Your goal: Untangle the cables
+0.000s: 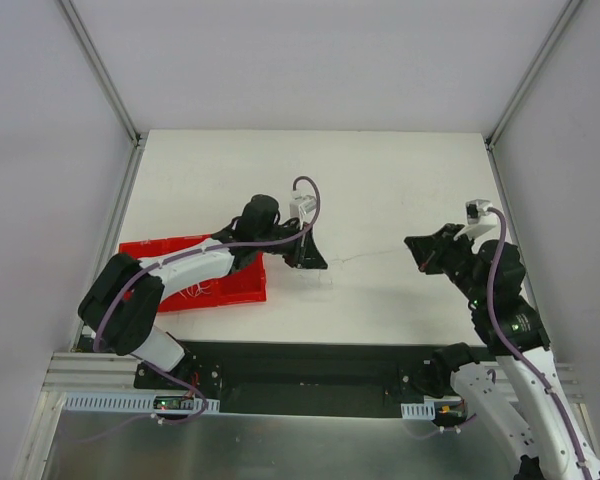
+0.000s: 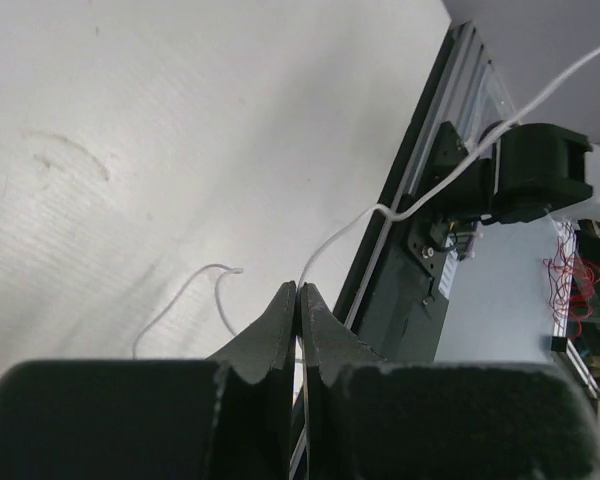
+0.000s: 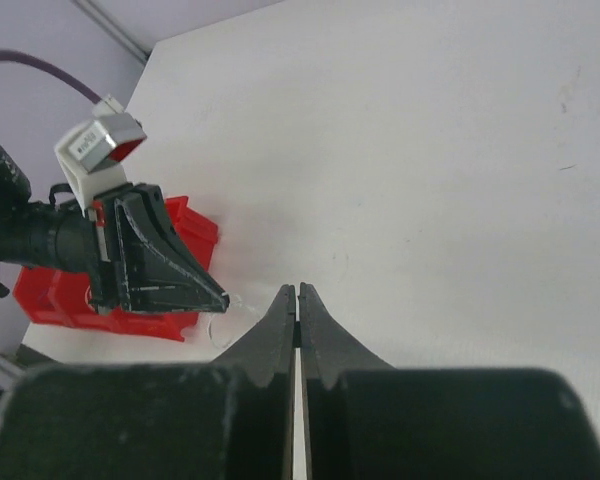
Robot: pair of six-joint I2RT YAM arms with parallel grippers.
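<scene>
A thin whitish cable [image 1: 365,256] hangs stretched between my two grippers above the white table. My left gripper [image 1: 315,263] is shut on one end of it. In the left wrist view the cable [image 2: 420,200] leaves the closed jaws [image 2: 298,290] and rises to the upper right, and its short tail [image 2: 215,270] curls on the table. My right gripper [image 1: 421,254] is shut at the other end. In the right wrist view its jaws [image 3: 298,290] are closed, facing the left gripper [image 3: 212,298] and a small cable loop [image 3: 220,324]. More whitish cables [image 1: 193,292] lie in the red tray.
A red tray [image 1: 242,296] sits at the table's left, under the left arm; it also shows in the right wrist view [image 3: 192,226]. The black base rail [image 1: 300,365] runs along the near edge. Grey walls enclose the table on three sides.
</scene>
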